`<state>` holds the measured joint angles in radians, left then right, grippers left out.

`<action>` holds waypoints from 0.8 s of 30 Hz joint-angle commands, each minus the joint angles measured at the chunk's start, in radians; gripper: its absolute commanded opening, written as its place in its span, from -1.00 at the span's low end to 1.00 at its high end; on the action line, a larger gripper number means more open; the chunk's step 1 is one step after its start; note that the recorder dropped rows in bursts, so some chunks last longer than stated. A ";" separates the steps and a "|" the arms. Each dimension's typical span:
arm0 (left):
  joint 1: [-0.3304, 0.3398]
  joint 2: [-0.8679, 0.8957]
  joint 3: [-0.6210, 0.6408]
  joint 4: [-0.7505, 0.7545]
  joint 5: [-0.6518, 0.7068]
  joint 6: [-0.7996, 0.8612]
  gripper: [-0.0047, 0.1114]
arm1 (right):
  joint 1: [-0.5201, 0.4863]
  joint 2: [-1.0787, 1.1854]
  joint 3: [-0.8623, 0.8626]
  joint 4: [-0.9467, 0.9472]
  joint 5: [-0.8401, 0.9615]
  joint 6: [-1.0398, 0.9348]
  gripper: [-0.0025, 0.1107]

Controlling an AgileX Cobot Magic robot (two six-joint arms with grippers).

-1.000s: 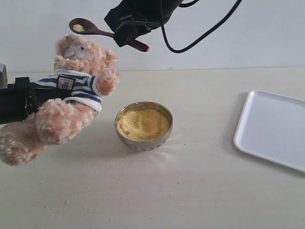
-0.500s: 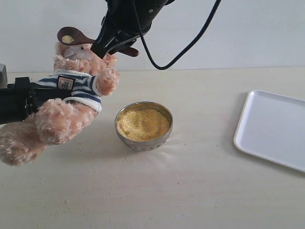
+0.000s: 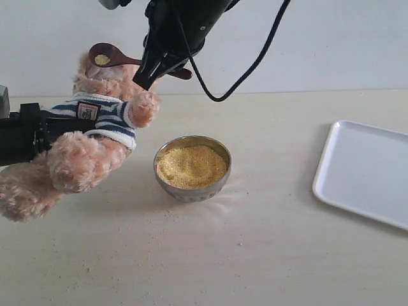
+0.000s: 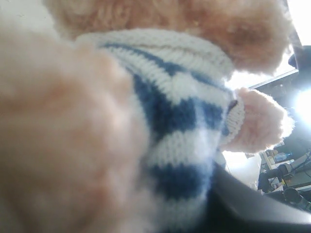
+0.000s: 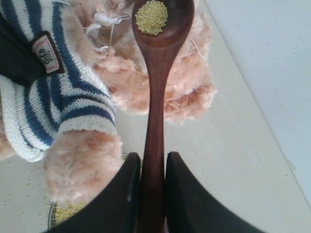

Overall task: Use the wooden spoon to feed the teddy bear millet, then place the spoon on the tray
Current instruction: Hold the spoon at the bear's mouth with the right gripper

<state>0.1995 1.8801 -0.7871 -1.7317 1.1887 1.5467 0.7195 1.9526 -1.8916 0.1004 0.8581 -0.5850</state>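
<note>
The teddy bear (image 3: 95,121) in its striped shirt hangs tilted above the table at the left, and my left gripper (image 3: 38,131) is shut on its body. In the left wrist view the teddy bear (image 4: 175,116) fills the picture. My right gripper (image 3: 148,73) is shut on the handle of the wooden spoon (image 3: 121,59), whose bowl lies against the bear's head. A small heap of millet (image 5: 151,17) rests in the wooden spoon (image 5: 155,97). More millet (image 3: 191,166) fills the metal bowl (image 3: 191,191). The white tray (image 3: 366,172) lies at the right.
Specks of millet lie scattered on the pale table (image 3: 255,255) around the bowl. A black cable (image 3: 242,76) loops down from the right arm above the bowl. A pale wall rises behind the table.
My right gripper has swung left and down, carrying the spoon from above the bear's head onto its face. The bear and the left gripper have stayed still.
</note>
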 commanded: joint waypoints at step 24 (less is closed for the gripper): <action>0.000 -0.001 -0.005 -0.013 0.032 -0.006 -0.83 | 0.187 0.025 -0.005 -0.613 0.015 0.143 -0.96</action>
<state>0.1995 1.8801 -0.7871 -1.7317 1.1887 1.5467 0.9059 1.9770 -1.8916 -0.4701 0.8573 -0.4703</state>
